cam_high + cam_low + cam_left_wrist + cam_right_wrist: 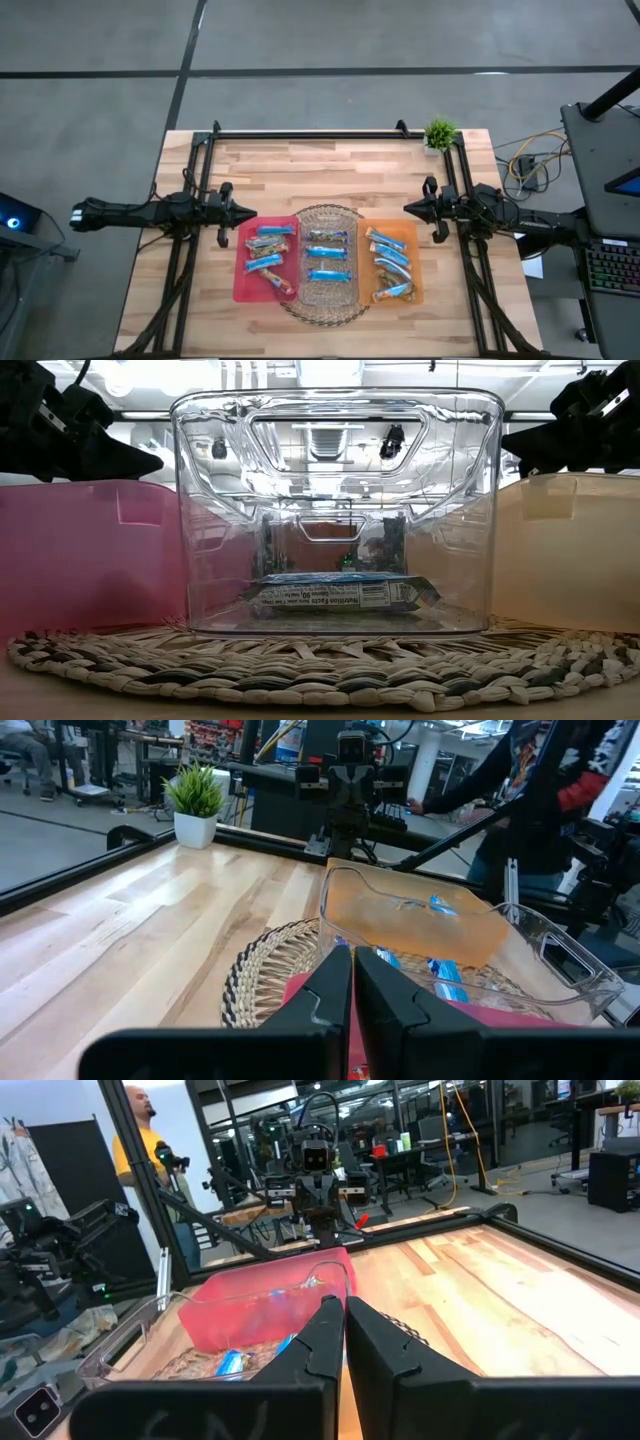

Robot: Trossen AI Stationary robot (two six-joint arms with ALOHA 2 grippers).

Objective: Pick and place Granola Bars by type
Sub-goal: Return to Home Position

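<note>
Blue and brown foil-wrapped granola bars (327, 250) are shown from above, sorted among a pink plastic bin (241, 272), clear bin (327, 292) and orange bin (402, 232), with left claw (243, 212) and right claw (408, 208) parked aside for clearance. One bar's label is revealed by the low view alone. Both claws are shown closed and empty by the wrist views.

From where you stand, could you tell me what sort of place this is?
Probably a robotics lab: left arm and right arm flank a wooden table, a keyboard and loose cables lie beside it, and desks with equipment stand beyond.
</note>
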